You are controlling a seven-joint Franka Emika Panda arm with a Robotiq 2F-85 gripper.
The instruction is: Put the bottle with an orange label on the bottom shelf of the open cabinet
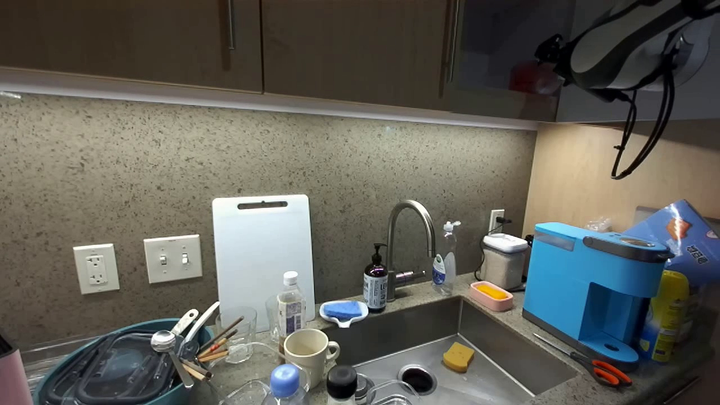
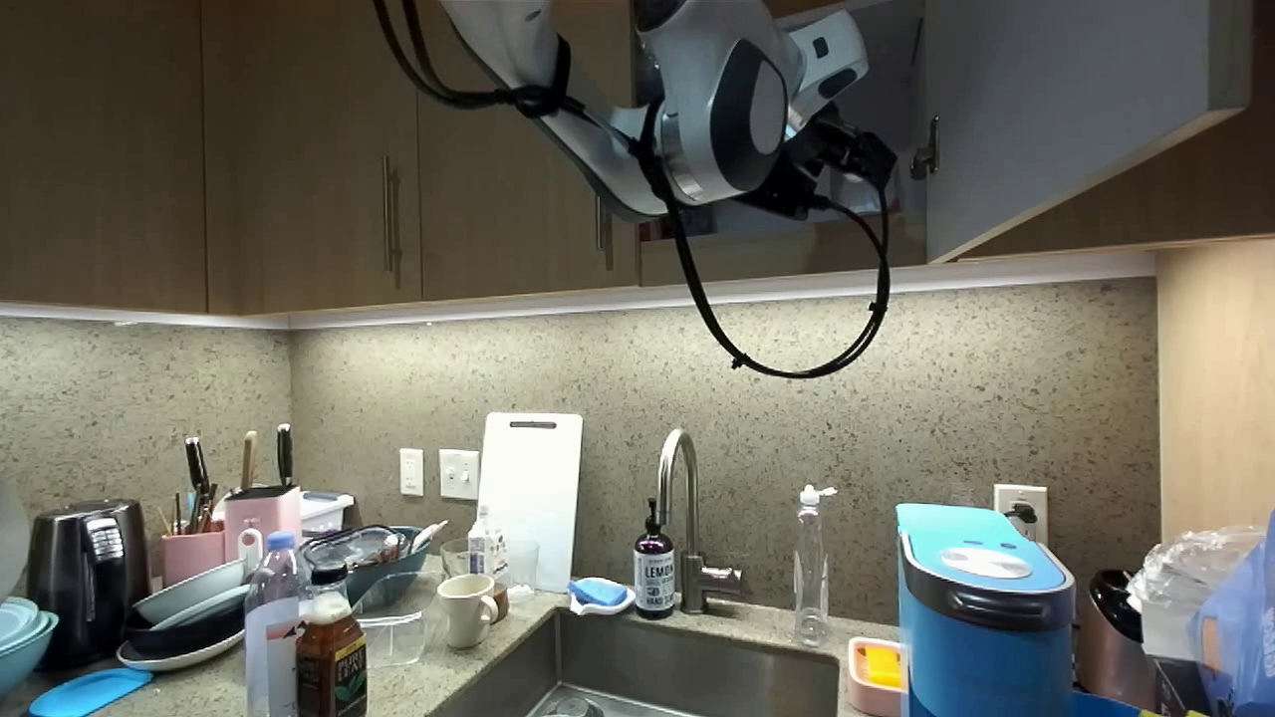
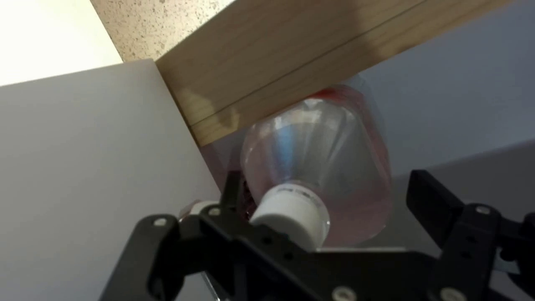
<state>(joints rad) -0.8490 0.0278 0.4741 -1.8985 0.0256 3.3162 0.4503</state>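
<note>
The bottle (image 3: pixel 317 154) shows in the wrist view, clear with a white cap (image 3: pixel 296 211) and red along its side. It stands within the open cabinet (image 3: pixel 451 92), close behind the wooden front edge. My gripper (image 3: pixel 325 179) is open around the bottle from the front, one finger on each side. A gap separates the right finger (image 3: pixel 432 205) from the bottle; whether the left one touches it I cannot tell. In an exterior view the bottle's red label (image 1: pixel 531 77) shows dimly inside the cabinet. Its base is hidden.
The wooden front edge (image 3: pixel 276 71) and a pale panel (image 3: pixel 96 159) border the bottle. By the left finger sits another white-capped item (image 3: pixel 200 207). The open door (image 2: pixel 1076 119) juts out beside the arm, whose cable (image 2: pixel 797 373) hangs over the sink. Below are the faucet (image 2: pixel 687 518) and blue appliance (image 1: pixel 585 281).
</note>
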